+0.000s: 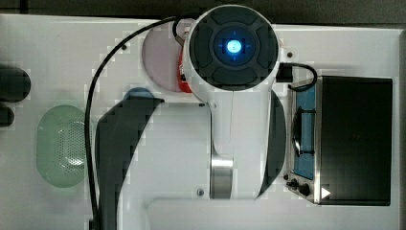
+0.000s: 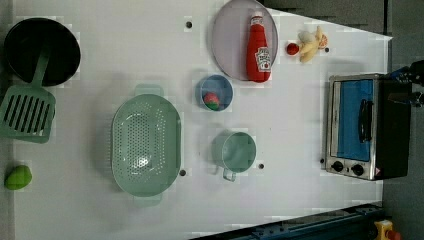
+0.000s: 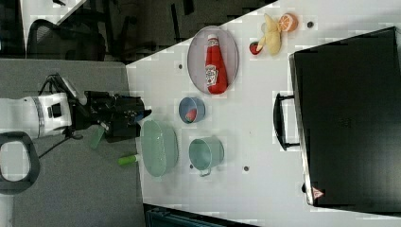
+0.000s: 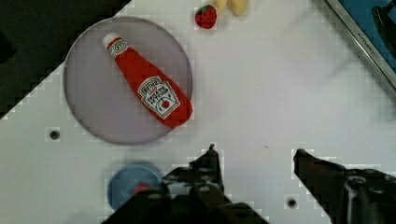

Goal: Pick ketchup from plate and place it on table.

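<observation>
Two dark fingers (image 4: 212,161) of the pincer (image 4: 256,156) stand apart with only bare table (image 4: 280,93) between them, so it is open and holds nothing. From the wrist view the ketchup (image 4: 149,86) lies ahead of the pincer and off to the side of the finger next to the blue bowl (image 4: 132,186). It lies flat on the plate (image 4: 93,116), touching it. Its long axis runs slantwise to the gap between the fingers, white cap pointing away and fat red base at the plate's near rim; I judge the pincer must travel out over the plate and probably turn to span the bottle's narrow width.

By the left view the plate (image 2: 227,45) sits at the table's far edge, the toaster oven (image 2: 360,125) at its right edge. Count: one ketchup, one plate, one blue bowl, one green basket (image 2: 145,145), one green cup (image 2: 236,151), one black pan (image 2: 42,50), one spatula (image 2: 27,115).
</observation>
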